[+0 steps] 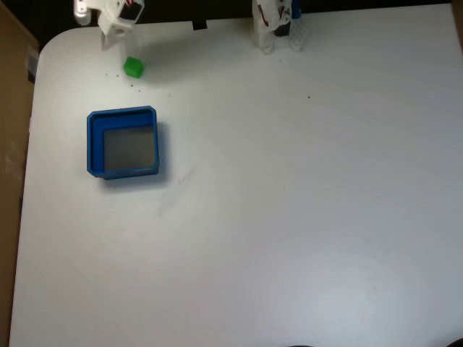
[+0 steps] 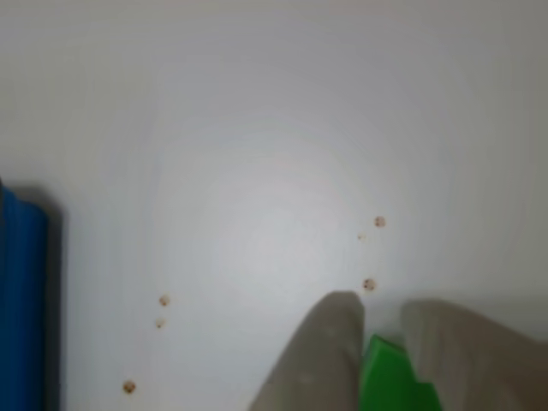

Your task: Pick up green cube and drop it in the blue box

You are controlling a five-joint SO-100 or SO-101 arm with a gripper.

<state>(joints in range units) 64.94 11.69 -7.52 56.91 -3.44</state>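
The small green cube [image 1: 133, 67] is at the table's far left, just beyond the blue box [image 1: 123, 142] with its grey floor. In the fixed view my white gripper [image 1: 119, 40] hangs at the top left, just beyond the cube. The other view looks down along the two pale fingers of the gripper [image 2: 384, 312]. They frame the green cube [image 2: 387, 377] from both sides, and the right finger hides part of it. A wall of the blue box [image 2: 21, 300] shows at the left edge of that view.
A second white gripper [image 1: 275, 25] stands at the far edge near the middle. A brown board [image 1: 11, 108] borders the table on the left. Small brown specks [image 2: 369, 283] dot the white tabletop around the cube.
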